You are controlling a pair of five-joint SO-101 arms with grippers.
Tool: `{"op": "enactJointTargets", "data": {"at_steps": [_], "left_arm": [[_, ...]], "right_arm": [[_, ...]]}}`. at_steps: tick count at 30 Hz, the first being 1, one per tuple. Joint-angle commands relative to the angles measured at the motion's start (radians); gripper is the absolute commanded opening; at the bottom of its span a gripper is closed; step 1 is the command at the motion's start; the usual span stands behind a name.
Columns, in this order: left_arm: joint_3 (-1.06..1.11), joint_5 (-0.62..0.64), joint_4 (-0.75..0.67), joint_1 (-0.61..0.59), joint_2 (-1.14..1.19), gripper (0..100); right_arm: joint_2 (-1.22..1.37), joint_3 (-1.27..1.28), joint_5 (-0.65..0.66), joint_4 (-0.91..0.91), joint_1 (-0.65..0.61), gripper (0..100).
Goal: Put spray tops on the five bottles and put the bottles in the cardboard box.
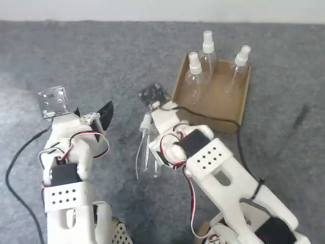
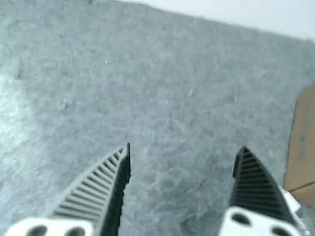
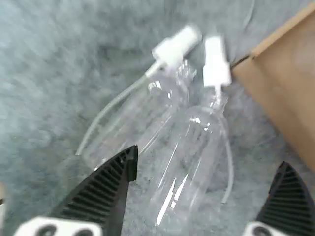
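Two clear bottles lie side by side on the grey carpet (image 1: 101, 61). One bottle (image 3: 197, 147) has a white spray top (image 3: 216, 66) at its neck. The other bottle (image 3: 138, 123) has an open neck, with a loose spray top (image 3: 174, 44) and its thin tube lying across it. My right gripper (image 3: 206, 162) hangs open just above both bottles (image 1: 150, 152). The cardboard box (image 1: 218, 109) stands beyond them and holds three upright bottles with spray tops (image 1: 195, 76). My left gripper (image 2: 184, 150) is open over bare carpet, left of the bottles (image 1: 94, 114).
The right arm (image 1: 213, 157) stretches from the front edge toward the box, a black cable running past the box's near wall. A corner of the box (image 2: 302, 142) shows beside the left gripper. Carpet stretches free on the far left and right of the box.
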Motion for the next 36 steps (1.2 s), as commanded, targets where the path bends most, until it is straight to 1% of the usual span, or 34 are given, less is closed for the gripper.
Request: {"op": "enactJointTargets", "data": {"at_steps": [1, 4, 7, 9, 12, 16, 18, 20, 23, 28, 31, 34, 36], "left_arm": [[-0.054, 0.014, -0.025, -0.014, -0.002, 31], [-0.054, 0.014, -0.026, -0.012, 0.000, 31], [-0.054, 0.014, -0.026, -0.012, 0.000, 31], [-0.053, 0.014, -0.025, 0.000, 0.000, 31], [-0.036, 0.012, -0.029, 0.023, -0.005, 31], [-0.036, 0.011, -0.031, 0.025, -0.005, 31], [-0.036, 0.011, -0.031, 0.025, -0.005, 31], [-0.036, 0.011, -0.031, 0.025, -0.005, 31], [-0.036, 0.011, -0.031, 0.025, -0.005, 31], [-0.036, 0.011, -0.031, 0.025, -0.005, 31], [-0.036, 0.011, -0.031, 0.025, -0.005, 31], [-0.036, 0.011, -0.031, 0.025, -0.005, 31], [-0.036, 0.011, -0.031, 0.025, -0.005, 31]], "right_arm": [[0.021, 0.092, -0.014, -0.114, -0.002, 36.8], [0.045, 0.138, -0.020, -0.137, -0.001, 36.8], [0.061, 0.152, -0.098, -0.137, -0.001, 36.8], [0.064, 0.153, -0.130, -0.134, -0.001, 35.1], [0.065, 0.153, -0.178, -0.127, -0.001, 27.2], [0.065, 0.155, -0.282, -0.125, -0.001, 10.8], [0.067, 0.157, -0.287, -0.125, -0.001, 4.7], [0.067, 0.176, -0.262, -0.128, -0.001, 3.3], [0.067, 0.199, -0.261, -0.134, -0.002, 7.3], [0.065, 0.203, -0.261, -0.133, -0.007, 24.0], [0.058, 0.190, -0.262, -0.143, -0.024, 31.7], [0.064, 0.160, -0.262, -0.150, -0.059, 35.3], [0.065, 0.137, -0.262, -0.150, -0.094, 35.5]]}}
